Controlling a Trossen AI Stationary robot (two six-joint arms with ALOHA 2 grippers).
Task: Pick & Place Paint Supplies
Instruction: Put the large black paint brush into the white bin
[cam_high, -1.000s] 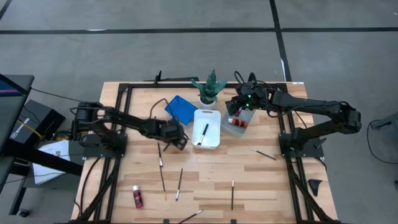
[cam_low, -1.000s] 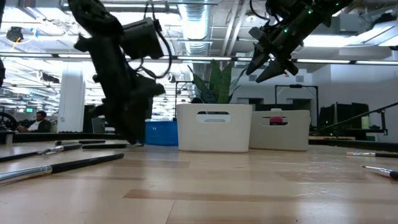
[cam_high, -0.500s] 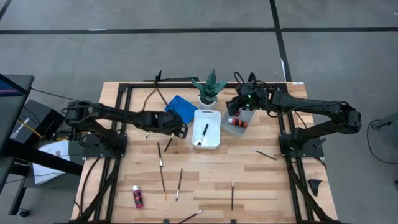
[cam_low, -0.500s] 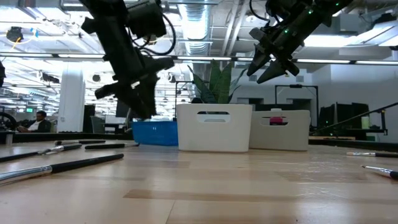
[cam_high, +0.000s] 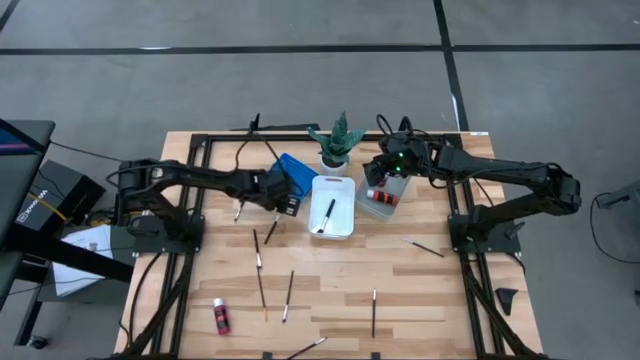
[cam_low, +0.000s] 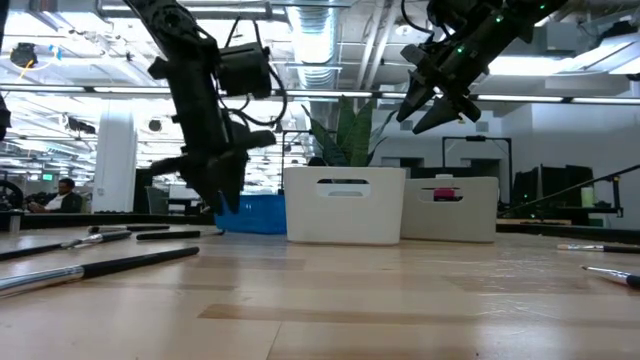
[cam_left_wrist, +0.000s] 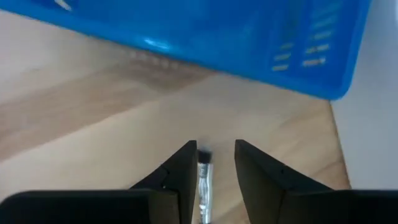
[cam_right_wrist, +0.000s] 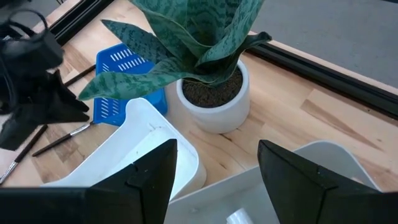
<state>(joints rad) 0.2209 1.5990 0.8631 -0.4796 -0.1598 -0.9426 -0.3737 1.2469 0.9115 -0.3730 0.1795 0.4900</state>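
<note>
My left gripper (cam_high: 287, 204) hangs just off the near edge of the blue tray (cam_high: 292, 174), part open over a thin paintbrush (cam_left_wrist: 203, 177). In the low view it (cam_low: 225, 198) is clear of the table. My right gripper (cam_high: 376, 180) waits open above the grey tray (cam_high: 380, 206), which holds red bottles (cam_high: 379, 196). The white tray (cam_high: 345, 226) has one dark brush (cam_high: 326, 215) inside. Loose brushes (cam_high: 261, 285) (cam_high: 289, 295) (cam_high: 374, 312) (cam_high: 424, 246) and a red bottle (cam_high: 221, 316) lie flat on the wood. My left gripper holds its two fingers apart over the paintbrush, either side of the metal ferrule (cam_left_wrist: 204, 180). The dark bristle tip (cam_left_wrist: 203, 155) shows between the fingertips. The brush lies on the table; the rest of its handle is hidden behind the fingers.
The potted plant (cam_high: 337, 142) stands at the far side between the blue and grey trays. Two more brushes (cam_high: 257, 245) (cam_high: 270, 232) lie on the table just near of my left gripper, another (cam_high: 240, 209) to its left. A black frame (cam_high: 200, 140) rims the table.
My left gripper has risen off the table with nothing held in it and moved toward the far edge, up to the blue tray's near side. The brush still lies on the table.
</note>
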